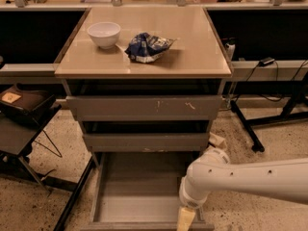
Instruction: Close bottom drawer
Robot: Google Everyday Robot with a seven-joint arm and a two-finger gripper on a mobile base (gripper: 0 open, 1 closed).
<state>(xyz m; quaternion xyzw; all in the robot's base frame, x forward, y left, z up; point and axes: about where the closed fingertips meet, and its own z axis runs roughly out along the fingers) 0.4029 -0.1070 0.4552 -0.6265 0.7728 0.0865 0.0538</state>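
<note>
Gripper (pixel 186 219): low at the frame's bottom edge, at the end of the white arm (pixel 250 179) that reaches in from the right; whether it is wide or narrow – cannot tell; holds nothing that shows.
Bottom drawer (pixel 134 196): pulled far out, its grey tray to the left of and behind the gripper, its low front panel level with the gripper, right end just beside it.
Step in hand: placing against the front panel, by my reading; contact cannot be told.
Next move calls for: a straight push away from the camera, into the cabinet, square to the panel – an off-centre shove at the right end may skew the tray on its runners.
Middle drawer front (pixel 146 141): above and behind the gripper.
Top drawer front (pixel 144 108): higher again, pale scratches on it.
Tabletop (pixel 197 47): far above; carries a white bowl (pixel 103 34) and a crumpled blue bag (pixel 148 47).
In the way: nothing seen lying in the tray; the arm's own elbow hangs over the right rail.
Black frame leg (pixel 244 125): right of the gripper, well apart.
</note>
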